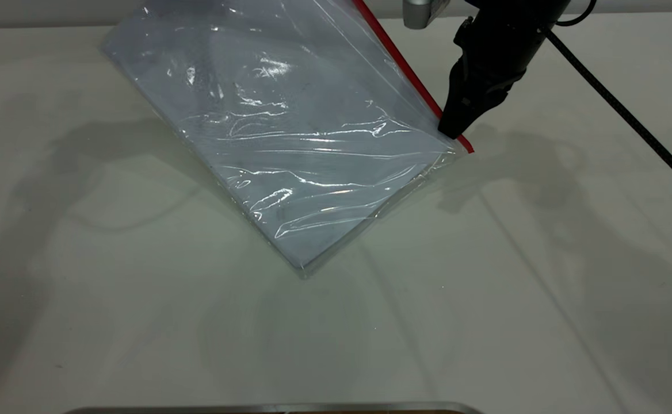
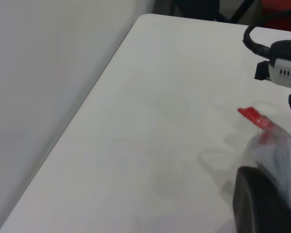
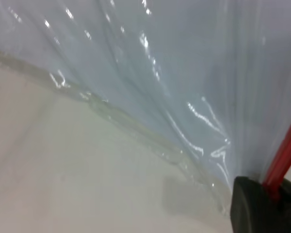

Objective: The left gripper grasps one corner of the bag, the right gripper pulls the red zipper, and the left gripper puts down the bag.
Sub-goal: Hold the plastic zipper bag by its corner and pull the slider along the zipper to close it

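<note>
The bag (image 1: pixel 290 132) is a flat rectangular pouch of clear, glossy plastic, crinkled into shallow folds that catch the light in thin white streaks. Pale sheets fill it almost to its seams. It hangs slantwise over the white table (image 1: pixel 543 299), one low corner pointing towards the camera and the far end running up out of the exterior view. Along its right-hand long edge runs the red zipper (image 1: pixel 411 80), a thin straight matte strip that ends at the corner of the bag (image 1: pixel 464 146).

The right gripper (image 1: pixel 450 131), black with long tapered jaws, comes down from the top of the exterior view and meets the red strip just short of that corner. In its own wrist view the red strip (image 3: pixel 283 155) disappears between its black fingertips (image 3: pixel 252 204), so the jaws are closed on the zipper. A thin black braided cable (image 1: pixel 623 109) trails from it across the table to the right.

The left gripper (image 2: pixel 266 204) shows only as a dark blocky mass at the edge of its wrist view, with crumpled clear plastic and a red end of the strip (image 2: pixel 252 115) just beside it; its jaws are clamped on the bag.

The table is smooth and matte, with soft shadows, and lies open to the left of, in front of and to the right of the pouch. A metal rim (image 1: pixel 267 407) lies along the near edge.
</note>
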Controlling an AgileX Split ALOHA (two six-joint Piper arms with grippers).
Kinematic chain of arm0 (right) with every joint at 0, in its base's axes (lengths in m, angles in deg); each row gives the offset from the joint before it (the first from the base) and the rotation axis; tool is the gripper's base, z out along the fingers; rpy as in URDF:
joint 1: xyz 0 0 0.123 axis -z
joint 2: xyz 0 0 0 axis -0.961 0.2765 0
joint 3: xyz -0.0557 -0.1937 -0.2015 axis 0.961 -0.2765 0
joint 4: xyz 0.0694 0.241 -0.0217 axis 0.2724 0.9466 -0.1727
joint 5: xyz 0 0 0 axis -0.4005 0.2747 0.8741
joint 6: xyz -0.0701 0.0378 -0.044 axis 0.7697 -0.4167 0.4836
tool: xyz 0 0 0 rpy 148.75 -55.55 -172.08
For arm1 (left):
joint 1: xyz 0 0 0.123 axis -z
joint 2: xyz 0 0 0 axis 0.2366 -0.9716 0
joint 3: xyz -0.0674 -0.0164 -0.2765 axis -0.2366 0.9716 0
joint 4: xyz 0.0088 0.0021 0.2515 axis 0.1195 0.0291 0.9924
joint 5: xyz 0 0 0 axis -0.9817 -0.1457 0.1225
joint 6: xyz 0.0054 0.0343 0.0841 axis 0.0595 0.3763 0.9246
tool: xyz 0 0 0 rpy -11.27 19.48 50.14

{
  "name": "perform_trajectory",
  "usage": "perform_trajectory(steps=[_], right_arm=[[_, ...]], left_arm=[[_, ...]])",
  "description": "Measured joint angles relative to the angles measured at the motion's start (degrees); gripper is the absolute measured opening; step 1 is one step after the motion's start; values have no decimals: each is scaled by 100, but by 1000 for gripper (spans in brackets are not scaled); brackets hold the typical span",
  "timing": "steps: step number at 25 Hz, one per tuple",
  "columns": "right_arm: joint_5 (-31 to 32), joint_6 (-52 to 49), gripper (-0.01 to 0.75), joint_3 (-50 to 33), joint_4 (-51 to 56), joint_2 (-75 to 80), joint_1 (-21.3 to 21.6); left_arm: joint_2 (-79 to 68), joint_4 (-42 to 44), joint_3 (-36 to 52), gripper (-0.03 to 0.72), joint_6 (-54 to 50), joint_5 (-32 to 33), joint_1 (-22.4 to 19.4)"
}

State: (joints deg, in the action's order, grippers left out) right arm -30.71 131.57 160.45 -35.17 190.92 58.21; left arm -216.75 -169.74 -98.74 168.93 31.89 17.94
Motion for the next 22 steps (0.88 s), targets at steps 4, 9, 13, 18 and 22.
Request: perform_trajectory(steps=[4, 9, 13, 18, 22], right_arm=[[54, -10, 37, 0, -78, 0, 0], [-8, -219, 40, 0, -97, 0, 0], [-2, -908, 58, 230, -146, 0, 11], [468, -1186, 83, 949, -55, -71, 30], [786, -1199, 103, 1556, 335, -322, 30]], left_arm=[[11, 0, 0, 55, 0, 0, 0], [28, 0, 0, 55, -129, 0, 0], [28, -27, 5, 55, -460, -68, -9], [-72, -322, 271, 55, -538, -358, -49], [-202, -414, 705, 55, -550, -639, -54]])
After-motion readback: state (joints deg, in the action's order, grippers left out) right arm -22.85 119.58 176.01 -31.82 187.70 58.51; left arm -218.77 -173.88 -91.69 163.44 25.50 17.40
